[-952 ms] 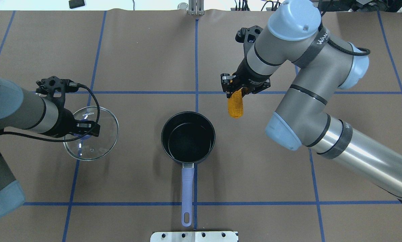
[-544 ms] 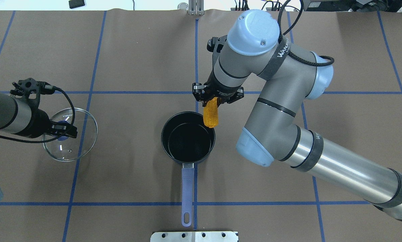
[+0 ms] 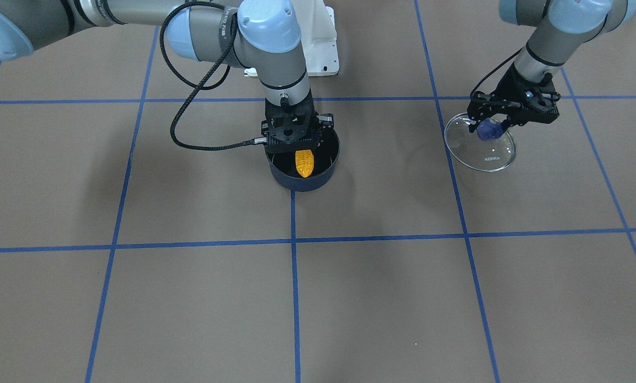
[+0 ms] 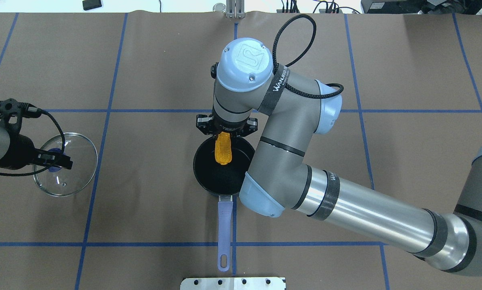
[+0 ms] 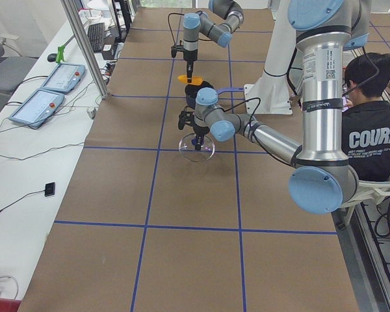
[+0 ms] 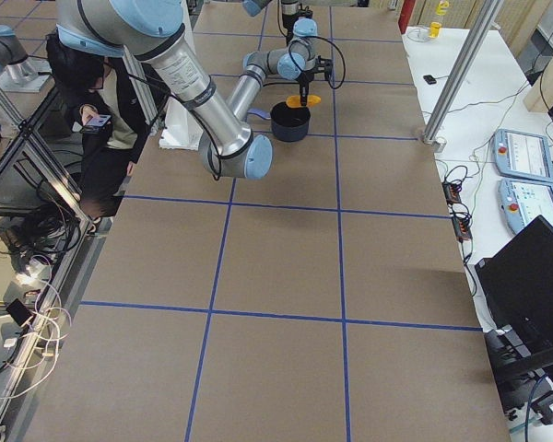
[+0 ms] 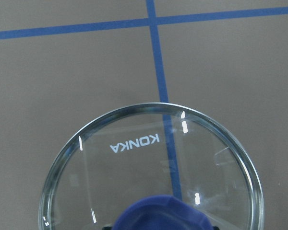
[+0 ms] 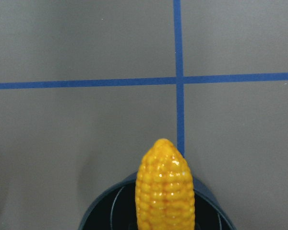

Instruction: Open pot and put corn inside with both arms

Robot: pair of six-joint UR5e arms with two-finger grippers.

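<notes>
Right hand (image 4: 224,133), clamped on corn (image 4: 223,151), has swung over open pot (image 4: 206,177), release next; left hand (image 4: 54,158) grips lid (image 4: 72,177), drawn aside

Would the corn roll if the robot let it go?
Probably: the corn is rounded and tapered, so it may roll, though the wall of the pot would likely stop it. It looks stiff, unbent in the right gripper.

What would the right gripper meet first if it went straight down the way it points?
Probably the pot: the corn in the right gripper hangs over its opening and would touch the black floor first. Depth is unclear.
</notes>
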